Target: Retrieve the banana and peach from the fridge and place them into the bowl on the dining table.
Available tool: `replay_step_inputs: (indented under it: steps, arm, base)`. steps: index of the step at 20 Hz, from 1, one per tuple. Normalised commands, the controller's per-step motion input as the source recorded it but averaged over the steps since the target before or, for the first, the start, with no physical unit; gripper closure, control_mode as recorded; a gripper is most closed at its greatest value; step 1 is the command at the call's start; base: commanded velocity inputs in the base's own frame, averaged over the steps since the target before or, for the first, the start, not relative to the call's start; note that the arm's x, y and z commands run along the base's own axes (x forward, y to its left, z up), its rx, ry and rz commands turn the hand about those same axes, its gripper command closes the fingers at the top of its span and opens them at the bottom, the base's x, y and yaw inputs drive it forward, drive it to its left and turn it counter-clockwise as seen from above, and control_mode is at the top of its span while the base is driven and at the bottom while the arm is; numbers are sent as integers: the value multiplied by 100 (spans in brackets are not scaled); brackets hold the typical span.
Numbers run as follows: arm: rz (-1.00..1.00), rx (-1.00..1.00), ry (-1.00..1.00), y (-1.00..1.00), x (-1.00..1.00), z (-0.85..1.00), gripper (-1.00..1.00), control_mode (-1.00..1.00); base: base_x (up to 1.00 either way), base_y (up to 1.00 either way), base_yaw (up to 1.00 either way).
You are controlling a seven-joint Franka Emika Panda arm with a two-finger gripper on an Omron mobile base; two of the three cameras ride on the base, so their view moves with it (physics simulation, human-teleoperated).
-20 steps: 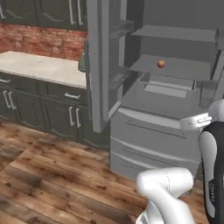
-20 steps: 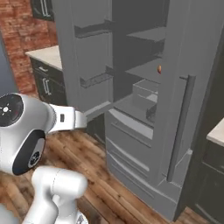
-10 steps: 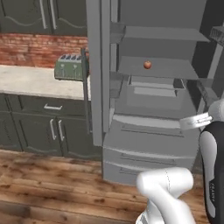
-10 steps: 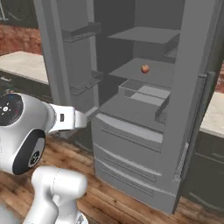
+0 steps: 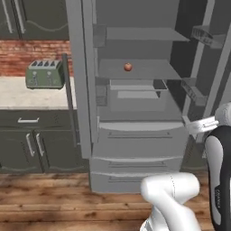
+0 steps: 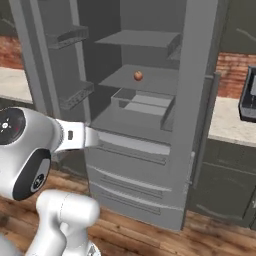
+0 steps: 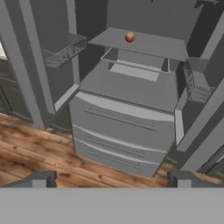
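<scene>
Hand view: one peach (image 7: 129,36) on a fridge (image 7: 127,118) shelf, end effector (image 7: 111,179) fingers spread apart

floor: wood planks (image 5: 40,203) | wall: red brick (image 5: 31,52) | cabinets: dark (image 5: 27,144)

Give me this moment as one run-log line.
phase: facing fridge | doors: open | peach: on middle shelf, untouched | banana: not seen | gripper: open, empty, well short of fridge | toaster: on left counter
</scene>
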Motion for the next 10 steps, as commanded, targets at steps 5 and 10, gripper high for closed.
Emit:
replay_step_inputs:
  steps: [5,10]
  arm:
    - [0,0,0,0,0,0,-100,100]
    - [0,0,0,0,0,0,-100,100]
  base:
    - [36,17,-32]
    - [61,30,-18]
